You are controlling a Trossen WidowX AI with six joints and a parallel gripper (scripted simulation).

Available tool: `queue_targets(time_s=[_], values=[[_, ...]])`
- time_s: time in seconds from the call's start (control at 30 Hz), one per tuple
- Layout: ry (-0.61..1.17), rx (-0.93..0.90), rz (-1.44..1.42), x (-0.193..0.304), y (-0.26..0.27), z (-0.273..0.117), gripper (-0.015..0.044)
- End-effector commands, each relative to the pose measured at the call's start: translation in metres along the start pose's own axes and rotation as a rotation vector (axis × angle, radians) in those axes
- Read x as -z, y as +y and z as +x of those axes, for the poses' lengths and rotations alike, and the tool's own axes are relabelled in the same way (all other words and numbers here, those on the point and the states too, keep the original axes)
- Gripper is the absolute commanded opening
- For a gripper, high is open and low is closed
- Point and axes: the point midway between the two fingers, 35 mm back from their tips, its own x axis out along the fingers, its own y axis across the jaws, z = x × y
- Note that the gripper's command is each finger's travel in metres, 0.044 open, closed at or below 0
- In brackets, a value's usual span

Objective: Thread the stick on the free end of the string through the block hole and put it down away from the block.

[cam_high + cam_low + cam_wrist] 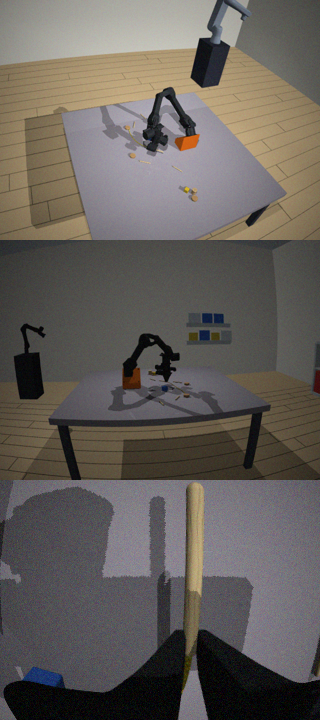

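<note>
My gripper [153,149] [167,381] [190,638] is shut on one end of the wooden stick [160,151] [194,540], beside where the yellow string [134,140] [178,388] [186,672] joins it. The stick points away from the fingers. Its shadow lies apart from it in the wrist view, so it is a little above the table. The string runs to a round wooden button [127,127] [186,395]. A small blue block [164,388] [44,677] is near the gripper, mostly hidden in the top view. I see no hole in any block, so I cannot tell which is the holed one.
Loose sticks [144,162] [177,168] [134,124] [161,403] lie around. Another round button [132,155] [186,383] lies nearby. A yellow cube [186,190], a tan piece [194,190] and a round disc [194,198] stand farther off. An orange box [190,142] [134,383] is at my arm's base.
</note>
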Motion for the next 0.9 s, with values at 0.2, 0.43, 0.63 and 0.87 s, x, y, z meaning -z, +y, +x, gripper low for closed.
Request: queue_targets(time_s=[0.2,0.43,0.63,0.87], values=[[0.001,0.012,0.009,0.002,-0.002,-0.015,0.0000],[0.001,0.011,0.009,0.002,-0.002,-0.025,0.0000],[0.001,0.010,0.009,0.001,-0.001,-0.032,0.0000],[0.002,0.000,0.000,0.000,0.001,-0.029,0.0000]])
